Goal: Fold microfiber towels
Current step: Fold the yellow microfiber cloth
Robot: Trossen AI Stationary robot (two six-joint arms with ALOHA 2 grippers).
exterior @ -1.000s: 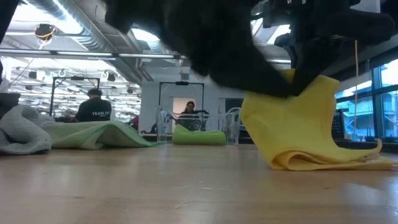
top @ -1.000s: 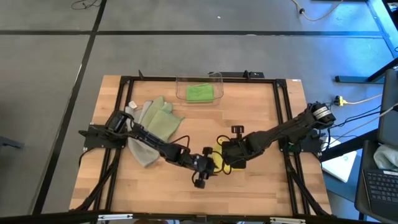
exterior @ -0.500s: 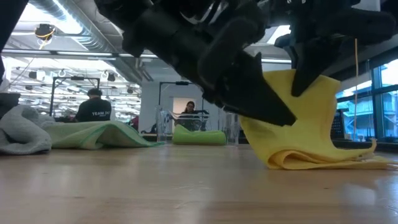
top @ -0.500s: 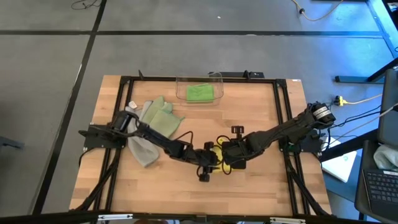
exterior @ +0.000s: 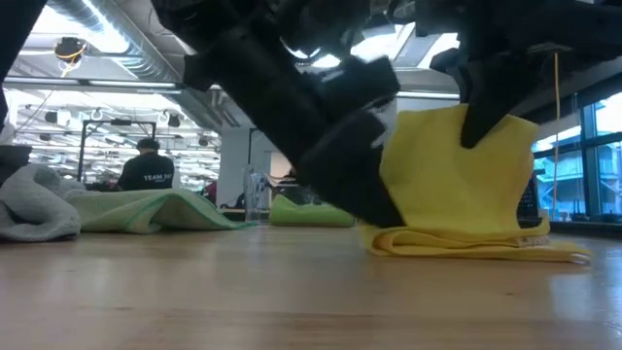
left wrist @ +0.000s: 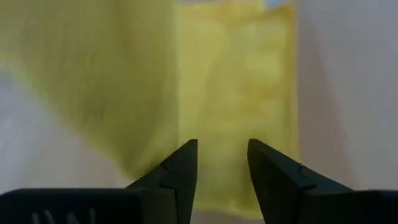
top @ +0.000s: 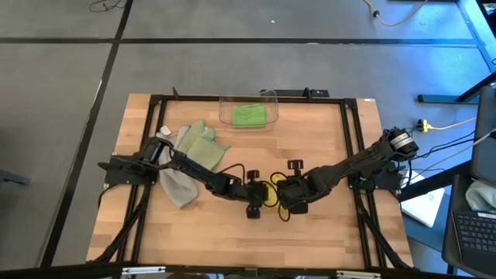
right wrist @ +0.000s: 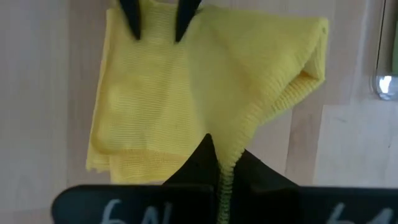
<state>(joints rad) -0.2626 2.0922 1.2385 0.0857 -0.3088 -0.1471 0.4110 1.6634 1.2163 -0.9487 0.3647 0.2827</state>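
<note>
High view: both arms meet near the middle of the surface (top: 325,139), toward its near edge. The left claw (top: 259,198) and right claw (top: 285,198) crowd the yellow towel (top: 272,194), mostly hidden beneath them. The pale sage green towel (top: 200,147) and grey towel (top: 177,186) lie heaped at the left, under the left arm, and the bright green towel (top: 249,115) sits in the clear bin (top: 267,99) at the far edge. Bare wood lies open to the right and along the near edge; I judge the fold should stay inside that room and away from the left heap.

Low view: the yellow towel (exterior: 457,185) has its lower layers flat on the surface and one flap lifted upright by the right claw (exterior: 478,131). To fold well, that flap should probably be carried over and laid edge on edge, without dragging the bottom layers. People stand far off in the room behind.

Left wrist view: the left claw (left wrist: 221,163) stands partly open, its fingers (left wrist: 183,171) just over the yellow towel (left wrist: 249,74), holding nothing that I can see. It looks placed to pin the lower layer.

Right wrist view: the right claw (right wrist: 222,163) is pinched tight on a towel edge, the yellow towel (right wrist: 168,99) spreading beyond it; the left claw's fingertips (right wrist: 130,15) rest at its far side.
</note>
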